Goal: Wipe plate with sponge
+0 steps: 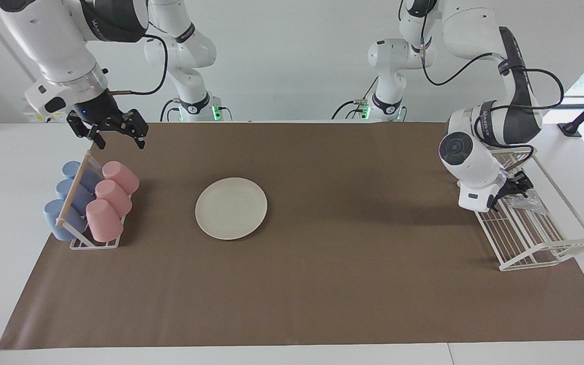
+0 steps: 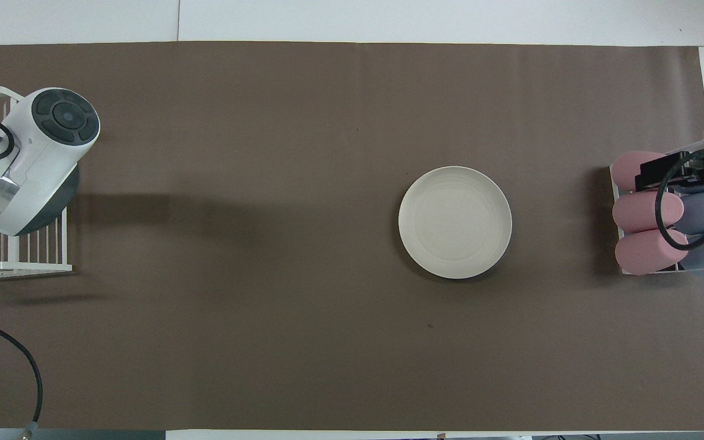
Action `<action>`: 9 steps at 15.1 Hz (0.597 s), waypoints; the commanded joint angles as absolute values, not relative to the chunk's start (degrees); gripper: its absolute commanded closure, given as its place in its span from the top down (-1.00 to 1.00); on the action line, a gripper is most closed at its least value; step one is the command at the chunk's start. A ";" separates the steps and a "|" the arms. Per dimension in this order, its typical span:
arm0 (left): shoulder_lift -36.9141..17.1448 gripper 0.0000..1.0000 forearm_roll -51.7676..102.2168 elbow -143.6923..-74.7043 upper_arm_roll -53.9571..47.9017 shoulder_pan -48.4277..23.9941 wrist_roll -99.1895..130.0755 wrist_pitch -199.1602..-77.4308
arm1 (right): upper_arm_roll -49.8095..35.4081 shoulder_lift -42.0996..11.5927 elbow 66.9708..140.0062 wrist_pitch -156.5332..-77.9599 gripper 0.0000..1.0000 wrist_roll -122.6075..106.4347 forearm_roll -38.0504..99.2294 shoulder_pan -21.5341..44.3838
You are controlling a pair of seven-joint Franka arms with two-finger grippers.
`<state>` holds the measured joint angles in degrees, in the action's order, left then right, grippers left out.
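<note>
Brown mat, plate; sponge seemingly racked.

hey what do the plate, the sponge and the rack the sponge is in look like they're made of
The plate: probably ceramic or melamine, cream-white and matte, with no glare. The sponge: seemingly metallic mesh scourer, silvery-grey and wrinkly with glints; the left end effector is right at it. The rack: likely coated metal wire, thin white rods.

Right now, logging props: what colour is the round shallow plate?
Plain cream-white plate, clearest in the overhead view.
</note>
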<state>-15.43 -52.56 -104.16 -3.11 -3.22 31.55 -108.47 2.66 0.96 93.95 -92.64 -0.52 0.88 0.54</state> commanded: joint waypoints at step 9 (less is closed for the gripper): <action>-14.77 -1.00 -53.53 -102.66 -3.25 -3.16 31.82 -107.23 | 2.55 1.05 94.04 -92.37 1.00 0.44 1.23 0.44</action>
<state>-15.20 -52.65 -102.97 -3.01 -3.23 31.58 -108.24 2.66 0.96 93.95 -92.64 -0.52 0.88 0.54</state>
